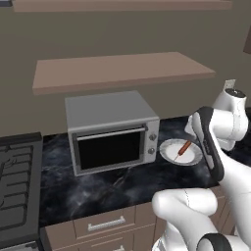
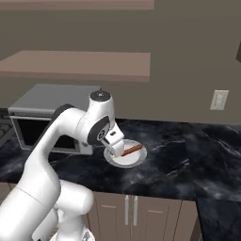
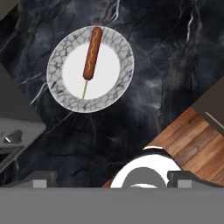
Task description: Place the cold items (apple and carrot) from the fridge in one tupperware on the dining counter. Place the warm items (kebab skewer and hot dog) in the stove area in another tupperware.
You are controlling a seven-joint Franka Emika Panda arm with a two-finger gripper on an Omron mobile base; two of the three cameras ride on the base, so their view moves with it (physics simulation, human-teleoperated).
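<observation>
The black marble counter [image 1: 98, 191] takes up most of the scene, with a boxy silver toaster oven [image 1: 112, 130] against the wall and a dark stovetop [image 1: 17, 186] off to its left. Just right of the oven is a round white plate with a grey crackle rim [image 3: 90, 68], and the reddish-brown hot dog on a thin wooden stick [image 3: 92, 53] lies across it. In the hand view its long axis runs nearly straight up-down, sausage end toward the far rim, stick toward the camera (a yellow mustard squiggle runs along it). The gripper [image 3: 112, 180] hangs above the counter edge, well apart from the plate, fingertips spread wide, holding nothing.
</observation>
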